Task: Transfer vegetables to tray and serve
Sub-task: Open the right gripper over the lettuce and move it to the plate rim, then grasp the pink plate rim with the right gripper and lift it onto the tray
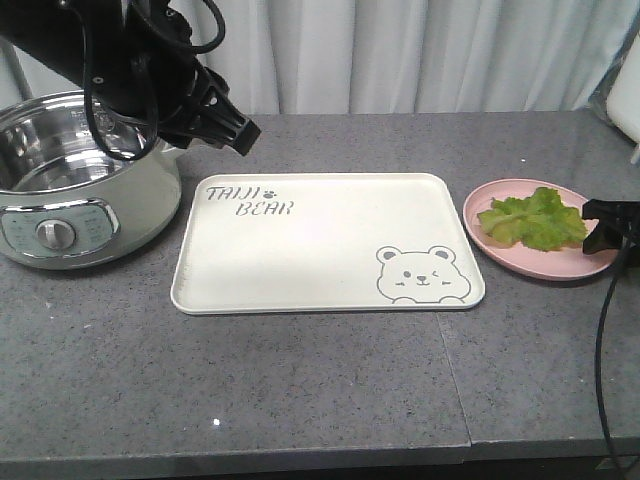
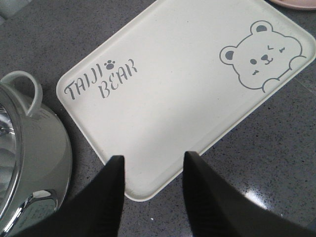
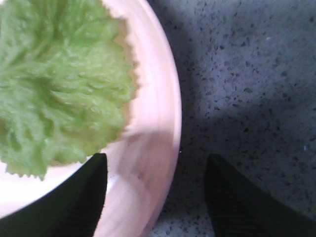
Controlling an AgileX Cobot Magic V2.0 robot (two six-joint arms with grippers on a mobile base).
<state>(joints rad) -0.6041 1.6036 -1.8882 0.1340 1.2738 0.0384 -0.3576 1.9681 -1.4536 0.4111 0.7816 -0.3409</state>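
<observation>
One lettuce leaf (image 1: pixel 533 218) waits on the pink plate (image 1: pixel 497 249) at the tray's (image 1: pixel 300 262) three o'clock; right fingers (image 3: pixel 232 197) straddle its rim, spread and empty; left fingers (image 2: pixel 98 202) also spread empty; pinching the rim likely comes next.

Pot (image 1: pixel 140 215) left of tray (image 1: pixel 300 250); plate (image 1: pixel 540 266) right; lettuce leaf (image 1: pixel 535 220) on plate.

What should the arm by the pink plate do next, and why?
Probably grip the plate's rim and move the plate with the right end effector. Its open jaws now straddle the rim of the pink plate, the leaf lies beside them ungrasped, and the tray holds nothing.
</observation>
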